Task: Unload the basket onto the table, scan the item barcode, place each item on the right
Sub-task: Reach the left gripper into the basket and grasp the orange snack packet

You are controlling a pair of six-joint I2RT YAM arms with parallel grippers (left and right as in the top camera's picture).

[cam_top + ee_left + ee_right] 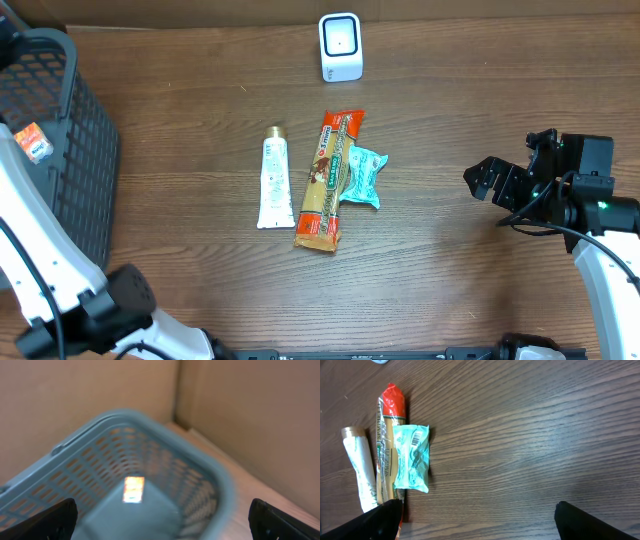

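Nearest to the overhead camera is the white left arm (40, 250), which rises along the left edge of the scene. Beside it stands the grey basket (80, 130), and inside it lies a small item (33, 143) with an orange and white label. On the tabletop (450, 290), near the middle, three things lie side by side: a white tube (274, 183), a long snack bar (328, 180) just to the right of it, and a teal packet (362, 176) that overlaps the right edge of the bar. At the far side stands the white scanner (340, 46), apart from them and with nothing in front of it. The right gripper (487, 195) hovers at the right, well apart from the three things, wide open and holding nothing. In the left wrist view, the left gripper (162, 520) is also fully open and empty above the basket, and the small item shows only as a blurred bright patch on the basket floor. In the right wrist view, the spread fingers (380, 520) frame bare tabletop, and the teal packet lies at the left, partly on the snack bar, with its barcode (418, 436) facing up. I judge that the item in the basket is not finished yet, since the empty left gripper is reaching for it. The tube, the bar and the packet are left too, and none of them is held yet, so picking one up and showing it to the scanner is not begun.
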